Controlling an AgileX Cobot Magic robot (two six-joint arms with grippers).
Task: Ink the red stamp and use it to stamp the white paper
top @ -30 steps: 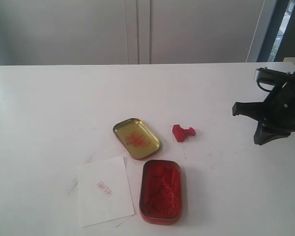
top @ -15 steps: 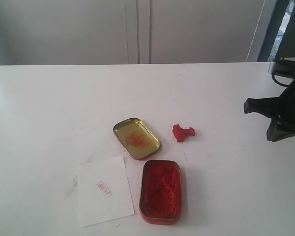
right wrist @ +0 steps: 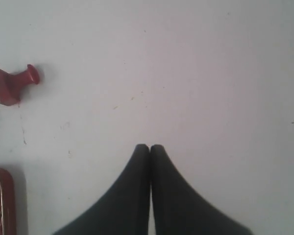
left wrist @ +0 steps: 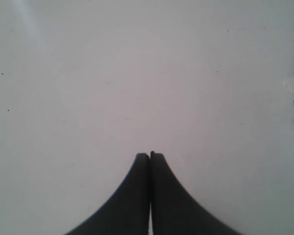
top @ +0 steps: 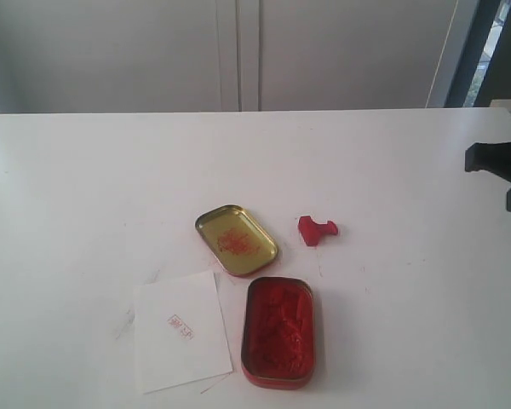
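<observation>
The red stamp (top: pixel 317 229) lies on its side on the white table, right of the gold lid; the right wrist view shows the stamp (right wrist: pixel 12 84) too. The white paper (top: pixel 181 331) lies flat at the front left and bears a small red print. My right gripper (right wrist: pixel 150 146) is shut and empty, well away from the stamp; in the exterior view only part of that arm (top: pixel 502 170) shows at the right edge. My left gripper (left wrist: pixel 150 154) is shut over bare tabletop and does not show in the exterior view.
A gold-coloured tin lid (top: pixel 236 239) with red smears lies at the table's middle. A red tin of ink paste (top: pixel 278 331) stands open just in front of it, beside the paper; its corner (right wrist: pixel 1 200) shows in the right wrist view. White cabinets stand behind the table.
The right arm has drawn back to the right, from well inside the exterior view to its edge. The stamp, paper, lid and tin have not moved.
</observation>
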